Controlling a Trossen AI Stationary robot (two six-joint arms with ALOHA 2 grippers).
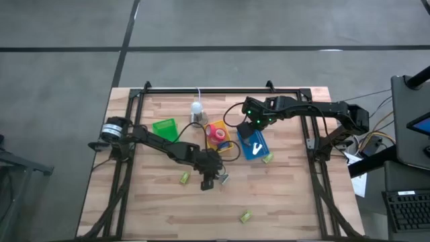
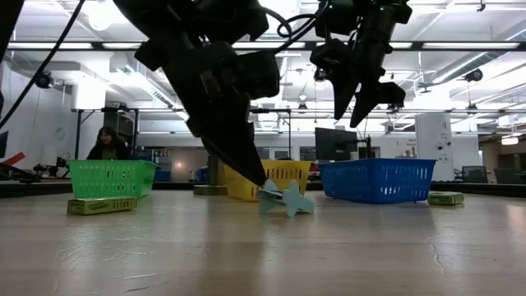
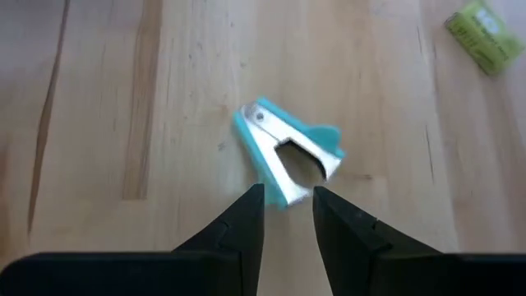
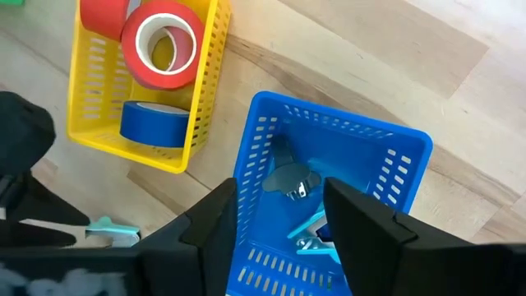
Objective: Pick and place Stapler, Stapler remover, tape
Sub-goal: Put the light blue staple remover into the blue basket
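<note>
One teal, silver-jawed stapler remover [image 3: 288, 158] lies flat before the narrowly parted left pincer [image 3: 288, 205].

Green basket [image 1: 165, 128]: behind the left end effector, on the tabletop [image 1: 282, 195].
White bulb-shaped object [image 1: 197, 109]: beside it, near the rear edge.
Person [image 2: 104, 145]: seated in the room behind.

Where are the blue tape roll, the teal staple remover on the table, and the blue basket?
Blue tape [image 4: 154, 123], right wrist view, outer side.
Staple remover [image 3: 283, 156], left wrist view, metal jaw.
Blue basket [image 4: 345, 131], right wrist view, far rim.
</note>
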